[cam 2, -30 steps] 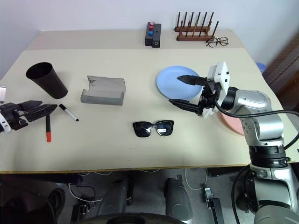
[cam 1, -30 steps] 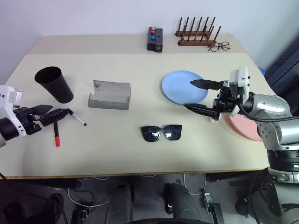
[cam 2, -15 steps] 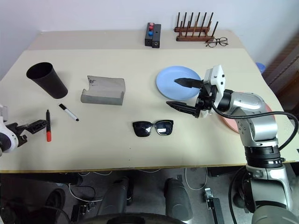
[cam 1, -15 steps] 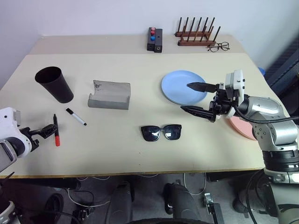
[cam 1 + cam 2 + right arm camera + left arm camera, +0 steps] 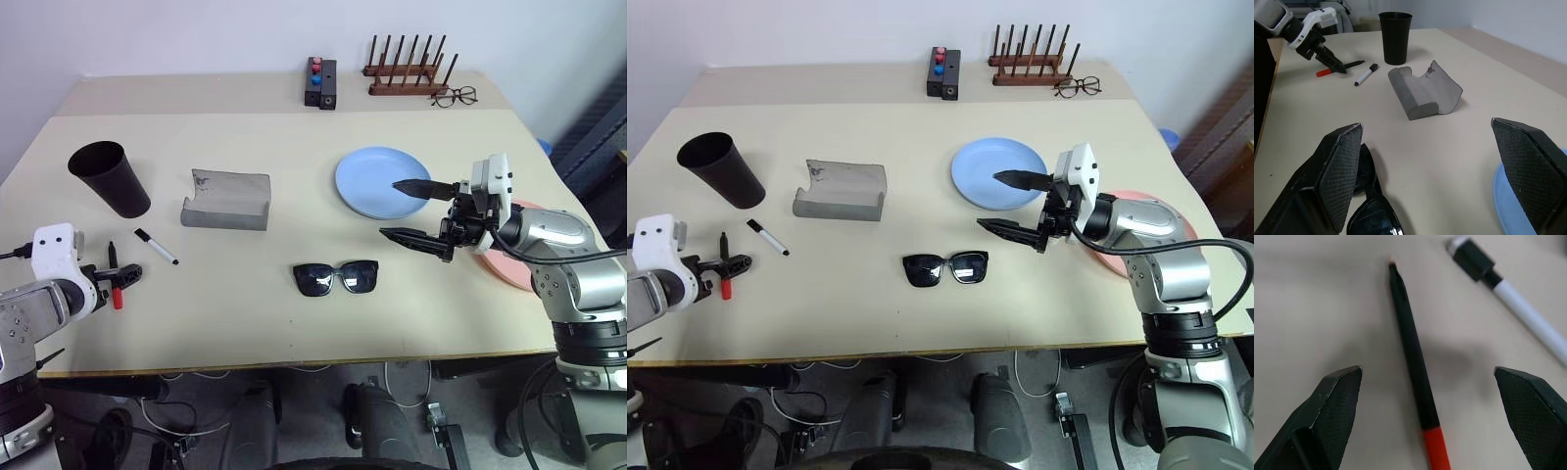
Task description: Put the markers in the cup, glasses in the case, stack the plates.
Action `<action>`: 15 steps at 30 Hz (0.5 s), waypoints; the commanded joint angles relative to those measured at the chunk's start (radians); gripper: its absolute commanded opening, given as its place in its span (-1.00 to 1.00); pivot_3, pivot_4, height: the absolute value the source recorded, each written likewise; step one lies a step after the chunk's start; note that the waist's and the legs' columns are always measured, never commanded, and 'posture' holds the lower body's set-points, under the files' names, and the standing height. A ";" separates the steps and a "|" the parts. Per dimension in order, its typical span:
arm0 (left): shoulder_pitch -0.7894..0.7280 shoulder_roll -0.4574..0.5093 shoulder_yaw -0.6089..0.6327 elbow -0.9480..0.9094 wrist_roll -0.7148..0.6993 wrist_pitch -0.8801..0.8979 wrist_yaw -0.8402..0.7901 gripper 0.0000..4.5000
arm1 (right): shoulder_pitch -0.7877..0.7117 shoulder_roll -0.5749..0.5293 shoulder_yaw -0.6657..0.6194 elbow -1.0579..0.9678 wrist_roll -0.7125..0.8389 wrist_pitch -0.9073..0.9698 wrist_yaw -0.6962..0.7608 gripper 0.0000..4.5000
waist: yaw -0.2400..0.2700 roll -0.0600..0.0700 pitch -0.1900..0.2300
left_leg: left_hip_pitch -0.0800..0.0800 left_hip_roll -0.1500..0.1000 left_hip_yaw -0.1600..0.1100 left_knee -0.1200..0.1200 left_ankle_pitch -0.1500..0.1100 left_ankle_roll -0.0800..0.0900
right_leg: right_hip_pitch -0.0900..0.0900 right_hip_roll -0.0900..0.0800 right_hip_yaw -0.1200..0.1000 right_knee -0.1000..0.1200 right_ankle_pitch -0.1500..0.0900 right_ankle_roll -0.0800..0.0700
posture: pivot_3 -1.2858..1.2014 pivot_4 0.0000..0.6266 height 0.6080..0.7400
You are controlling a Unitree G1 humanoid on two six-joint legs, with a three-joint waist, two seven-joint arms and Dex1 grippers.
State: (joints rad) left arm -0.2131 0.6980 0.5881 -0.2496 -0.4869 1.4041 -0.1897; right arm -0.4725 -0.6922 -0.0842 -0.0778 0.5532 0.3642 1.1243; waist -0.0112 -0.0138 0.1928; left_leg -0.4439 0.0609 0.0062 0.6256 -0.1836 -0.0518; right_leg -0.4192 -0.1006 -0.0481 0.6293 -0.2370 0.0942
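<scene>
We see the left end effector (image 5: 1427, 396) low at the surface's (image 5: 294, 333) front-left corner, jaws spread wide and straddling the dark marker (image 5: 1413, 350) with the red end, holding nothing. That marker lies flat on the surface; the white marker (image 5: 157, 247) lies just beside it, toward the middle, apart from it. The cup (image 5: 109, 178) stands upright near the left edge, behind both markers. The case (image 5: 226, 200) lies open, left of centre, between the cup and the blue plate (image 5: 377, 182). The glasses (image 5: 336, 278) lie folded toward the front edge, near the middle, lenses facing up.

We see the right end effector (image 5: 411, 210) hanging above the surface, released and empty, pointing toward the left edge; one finger (image 5: 423, 186) overlaps the blue plate's near rim in the head view, the other (image 5: 412, 239) sits just in front of the plate. The pink plate (image 5: 1156, 235) lies near the right edge, partly hidden by the right arm, apart from the blue one, so the plates are unstacked.

Along the back edge stand a black block (image 5: 323, 83) with red and blue knobs, a wooden peg rack (image 5: 409, 73), and wire spectacles (image 5: 458, 96).
</scene>
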 commanded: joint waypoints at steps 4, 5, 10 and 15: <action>-0.084 0.013 0.020 0.088 0.028 -0.023 -0.010 1.00 | -0.004 -0.022 -0.029 -0.036 0.009 0.000 -0.005 0.90 | 0.007 0.000 0.000 | 0.000 0.000 0.000 0.000 0.000 0.000 | 0.000 0.000 0.000 0.000 0.000 0.000 | 0.03 -0.52 1.00; -0.101 0.021 0.007 0.110 0.030 -0.030 -0.017 1.00 | -0.006 -0.022 -0.027 -0.037 0.009 0.001 -0.006 0.90 | 0.009 0.000 0.000 | 0.000 0.000 0.000 0.001 0.000 0.000 | 0.000 0.000 0.000 0.000 0.000 0.000 | 0.03 -0.52 1.00; -0.146 0.037 -0.027 0.184 0.040 -0.039 -0.041 1.00 | -0.010 -0.022 -0.026 -0.040 0.011 0.006 -0.012 0.90 | 0.009 0.000 0.000 | 0.000 0.000 0.001 0.001 0.000 0.000 | 0.000 0.000 0.001 -0.001 0.000 0.000 | 0.03 -0.52 1.00; -0.147 0.048 -0.045 0.197 0.052 -0.060 -0.057 1.00 | -0.010 -0.023 -0.026 -0.041 0.011 0.006 -0.012 0.90 | 0.002 0.000 0.000 | 0.000 0.000 0.001 0.000 0.000 0.000 | -0.001 0.000 0.001 0.000 0.000 0.000 | 0.03 -0.52 1.00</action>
State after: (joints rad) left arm -0.3516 0.7254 0.5403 -0.0433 -0.4443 1.3615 -0.2390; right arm -0.4714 -0.7035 -0.0872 -0.0797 0.5533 0.3747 1.1142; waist -0.0088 -0.0140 0.1927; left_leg -0.4442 0.0609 0.0074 0.6255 -0.1836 -0.0518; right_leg -0.4199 -0.1004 -0.0473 0.6295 -0.2367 0.0941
